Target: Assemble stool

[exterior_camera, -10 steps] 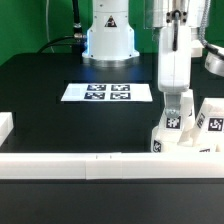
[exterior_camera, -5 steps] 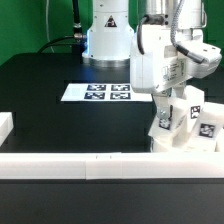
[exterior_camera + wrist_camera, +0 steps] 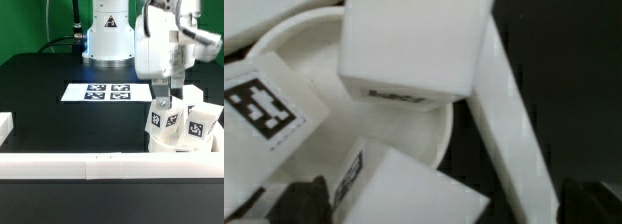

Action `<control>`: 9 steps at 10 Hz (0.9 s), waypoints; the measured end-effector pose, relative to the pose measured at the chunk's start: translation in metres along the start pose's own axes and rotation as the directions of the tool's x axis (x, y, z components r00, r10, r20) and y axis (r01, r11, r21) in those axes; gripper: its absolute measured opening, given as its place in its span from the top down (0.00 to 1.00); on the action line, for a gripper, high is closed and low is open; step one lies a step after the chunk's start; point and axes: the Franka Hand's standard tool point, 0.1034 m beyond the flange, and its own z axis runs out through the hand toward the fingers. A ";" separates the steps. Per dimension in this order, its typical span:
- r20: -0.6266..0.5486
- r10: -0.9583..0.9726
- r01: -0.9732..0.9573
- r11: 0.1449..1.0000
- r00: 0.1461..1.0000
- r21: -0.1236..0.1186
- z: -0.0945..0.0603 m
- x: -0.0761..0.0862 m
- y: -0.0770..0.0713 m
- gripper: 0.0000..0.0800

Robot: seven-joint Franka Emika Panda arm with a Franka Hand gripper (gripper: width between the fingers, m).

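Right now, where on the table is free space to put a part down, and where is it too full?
Free: the black table on the exterior view's left of the marker board, and the strip between that board and the front rail. Crowded: the exterior view's right corner, where the gripper, a leg and the seat cluster.

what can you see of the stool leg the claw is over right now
The white blocky plastic stool leg stands roughly upright, slightly tilted, near the exterior view's right edge. A black-and-white square tag shows on its facing side. Its foot seems to rest on the round white plastic seat, just behind the long white border rail. A second tagged white leg stands close on its right. The claw hangs right above its top; whether it grips the leg cannot be told.
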 end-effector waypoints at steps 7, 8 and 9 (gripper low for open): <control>-0.017 -0.662 0.662 0.749 0.749 -0.008 -0.001 0.000 -0.004 0.19; -0.017 -0.738 0.738 0.674 0.674 -0.005 -0.003 0.000 -0.006 0.19; -0.018 -0.793 0.793 0.610 0.609 -0.007 -0.002 0.001 -0.006 0.19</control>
